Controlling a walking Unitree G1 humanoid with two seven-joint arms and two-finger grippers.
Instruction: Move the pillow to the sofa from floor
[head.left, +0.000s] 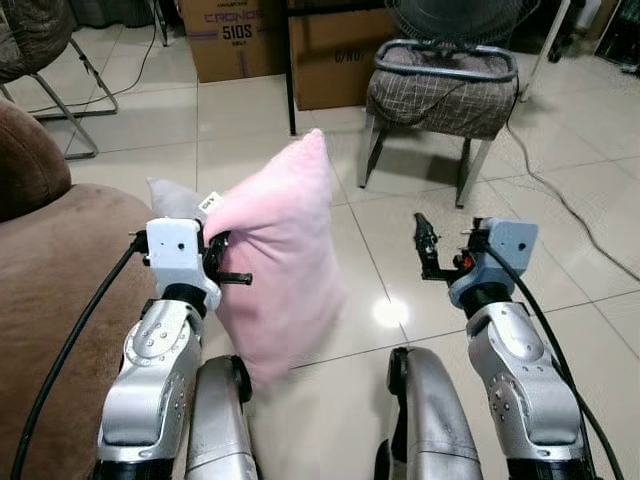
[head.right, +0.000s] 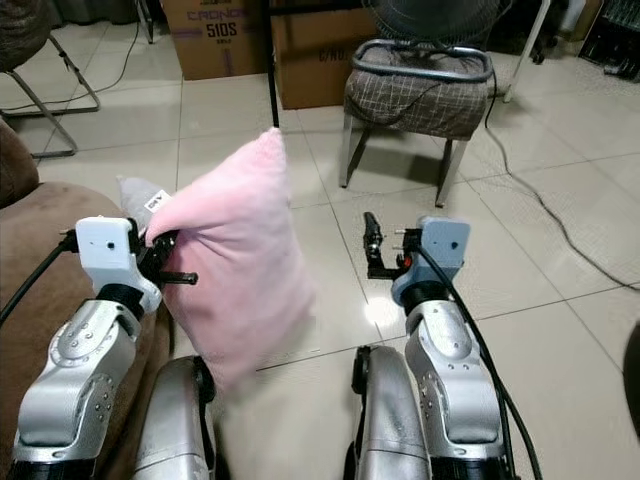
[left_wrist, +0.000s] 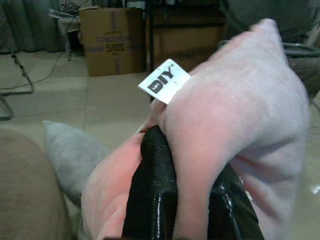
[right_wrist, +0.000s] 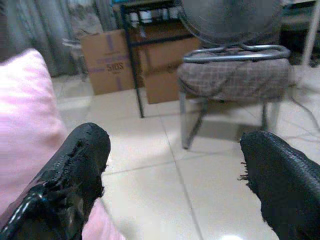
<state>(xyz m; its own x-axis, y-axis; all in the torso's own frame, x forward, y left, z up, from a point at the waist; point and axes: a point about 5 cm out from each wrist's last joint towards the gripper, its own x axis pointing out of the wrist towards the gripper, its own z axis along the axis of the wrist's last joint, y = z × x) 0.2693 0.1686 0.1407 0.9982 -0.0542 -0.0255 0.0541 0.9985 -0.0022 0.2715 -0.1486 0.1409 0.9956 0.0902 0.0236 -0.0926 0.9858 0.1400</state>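
A pink pillow (head.left: 280, 260) hangs upright in the air in front of me, above the tiled floor. My left gripper (head.left: 218, 258) is shut on the pillow's left edge. In the left wrist view its black fingers (left_wrist: 155, 190) pinch the pink fabric just below a white "DIY" tag (left_wrist: 164, 81). The brown sofa (head.left: 60, 270) lies directly to the left of the pillow. My right gripper (head.left: 428, 250) is held up to the pillow's right, apart from it. It is open, its fingers (right_wrist: 75, 175) spread wide with nothing between them.
A grey cushion (head.left: 172, 198) lies behind the pink pillow by the sofa's edge. A metal chair with a checked seat (head.left: 445, 90) stands ahead on the right, cardboard boxes (head.left: 232, 35) behind it. A cable (head.left: 570, 205) runs over the tiles at right.
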